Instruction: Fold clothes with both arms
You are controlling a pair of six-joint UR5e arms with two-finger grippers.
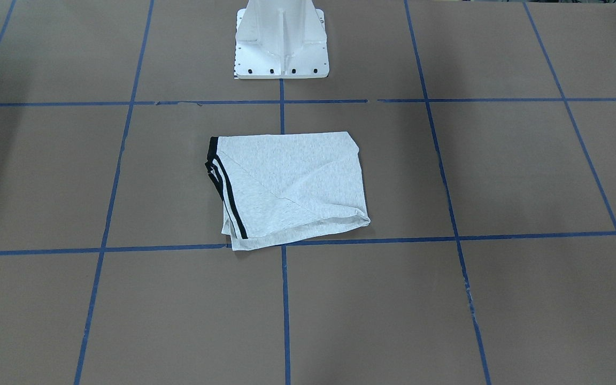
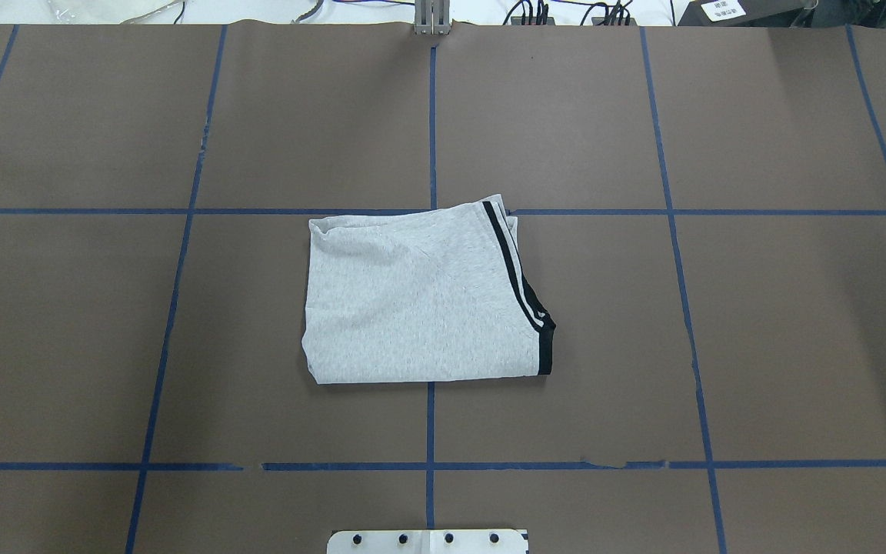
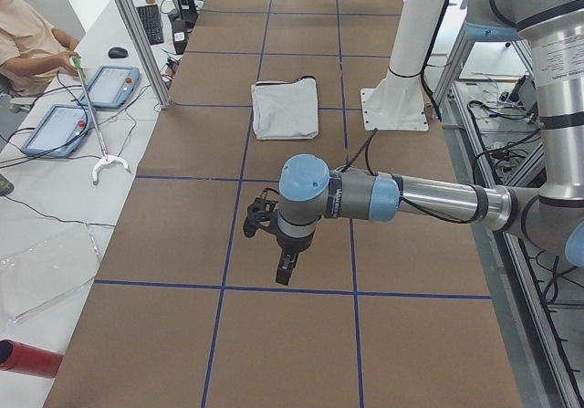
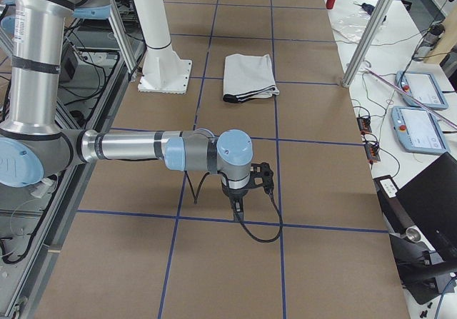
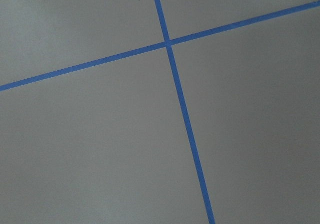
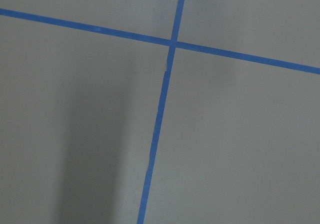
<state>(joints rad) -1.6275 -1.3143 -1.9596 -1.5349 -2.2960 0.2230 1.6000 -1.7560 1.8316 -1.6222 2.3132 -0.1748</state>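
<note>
The grey T-shirt lies folded into a rectangle at the table's middle, with black stripes along one edge. It also shows in the overhead view and in both side views. The printed head is hidden. My left gripper hangs above bare table, far from the shirt; I cannot tell if it is open. My right gripper hangs above bare table at the other end; I cannot tell its state either. Both wrist views show only brown table with blue tape lines.
The white pedestal base stands just behind the shirt. An operator sits at a side bench with control pendants. Metal frame posts stand at the table's edge.
</note>
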